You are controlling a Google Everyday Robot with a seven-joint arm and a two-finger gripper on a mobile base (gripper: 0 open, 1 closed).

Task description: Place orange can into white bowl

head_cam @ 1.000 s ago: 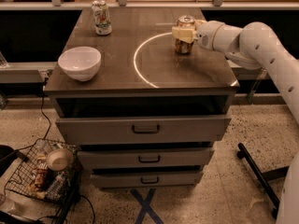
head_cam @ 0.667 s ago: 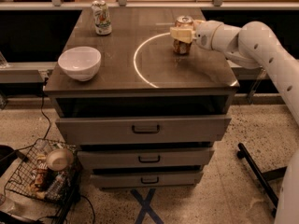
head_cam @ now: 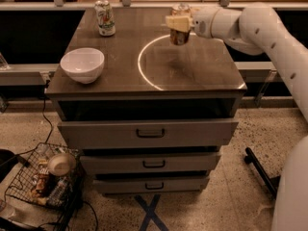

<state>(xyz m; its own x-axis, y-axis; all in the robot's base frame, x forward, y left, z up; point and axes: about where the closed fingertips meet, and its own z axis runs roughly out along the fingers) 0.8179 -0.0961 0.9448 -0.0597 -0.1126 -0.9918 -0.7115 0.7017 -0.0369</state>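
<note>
Our gripper (head_cam: 176,22) clasps the orange can (head_cam: 179,37) by the one-o'clock edge of the tabletop (head_cam: 202,73) — open surface toward the white bowl (head_cam: 82,64) at nine o'clock — the floor basket (head_cam: 18,178) holds a tan bowl (head_cam: 61,164)

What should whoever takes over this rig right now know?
End effector: shut on the orange can, at the back of the cabinet top, right of centre. The can looks lifted just off the surface.
White bowl: upright and empty, near the front left corner of the top.
Green-and-white can: back left, not part of the job.
Done: can grasped.
Left: carry the can left and forward over the bowl, lower it in, release.
</note>
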